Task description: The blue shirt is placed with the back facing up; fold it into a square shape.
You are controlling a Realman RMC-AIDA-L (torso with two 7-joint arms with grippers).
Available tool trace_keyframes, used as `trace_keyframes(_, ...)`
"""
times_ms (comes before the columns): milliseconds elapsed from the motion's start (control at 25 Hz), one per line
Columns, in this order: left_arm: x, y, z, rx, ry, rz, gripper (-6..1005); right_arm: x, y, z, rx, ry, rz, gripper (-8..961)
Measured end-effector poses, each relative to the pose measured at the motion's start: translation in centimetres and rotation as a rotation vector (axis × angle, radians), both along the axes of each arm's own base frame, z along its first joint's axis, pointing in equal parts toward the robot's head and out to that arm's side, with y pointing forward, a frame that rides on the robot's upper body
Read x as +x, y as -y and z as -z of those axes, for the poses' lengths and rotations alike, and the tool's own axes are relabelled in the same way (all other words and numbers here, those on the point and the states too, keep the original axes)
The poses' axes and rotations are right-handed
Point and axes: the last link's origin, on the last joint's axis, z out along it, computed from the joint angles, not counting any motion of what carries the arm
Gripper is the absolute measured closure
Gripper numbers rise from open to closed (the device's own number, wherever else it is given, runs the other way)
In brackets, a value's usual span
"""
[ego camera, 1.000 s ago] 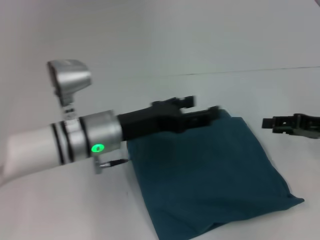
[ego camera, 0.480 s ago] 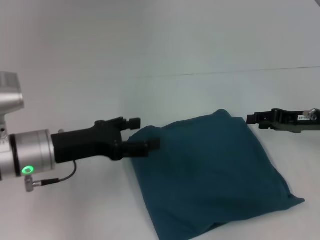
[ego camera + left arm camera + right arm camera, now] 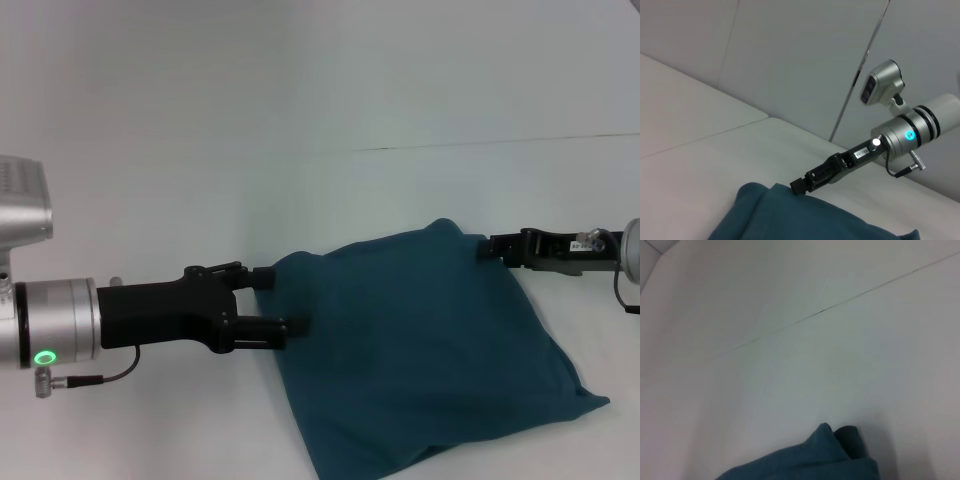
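Note:
The blue shirt (image 3: 420, 340) lies folded into a rough square on the white table (image 3: 200, 180), plain side up. It also shows in the left wrist view (image 3: 790, 220) and the right wrist view (image 3: 815, 460). My left gripper (image 3: 280, 300) is open, its two fingers spread at the shirt's left edge near the far left corner, holding nothing. My right gripper (image 3: 492, 246) reaches in from the right, its tip touching the shirt's far right edge. It shows in the left wrist view (image 3: 799, 186) with its tip against the cloth.
A thin seam (image 3: 500, 145) crosses the table behind the shirt. A cable (image 3: 100, 378) hangs under my left wrist. The shirt's near right corner (image 3: 590, 400) sticks out toward the table's front right.
My left arm has pulled back to the left and dropped from above the shirt to its left edge. My right gripper has moved left until it touches the shirt's far right edge.

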Motion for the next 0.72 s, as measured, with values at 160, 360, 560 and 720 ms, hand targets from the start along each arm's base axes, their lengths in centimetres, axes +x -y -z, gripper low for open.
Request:
trace_keyframes(160, -0.03, 0.02, -0.03, -0.007, -0.010, 0.007, 89, -0.24, -0.07, 0.42, -0.001, 0.001, -0.004, 507)
trace_keyframes(360, -0.06, 0.06, -0.25, -0.012, -0.034, 0.028, 94, -0.31, -0.13, 0.41, 0.005, -0.005, -0.003, 530)
trace_keyframes(560, -0.13, 0.18, -0.34, -0.016, -0.042, 0.034, 99, -0.25, -0.16, 0.28, 0.012, -0.005, -0.002, 553)
trace_keyframes(720, -0.05, 0.23, -0.26, -0.018, -0.038, 0.035, 104, -0.27, -0.29, 0.30, 0.016, 0.003, -0.004, 698)
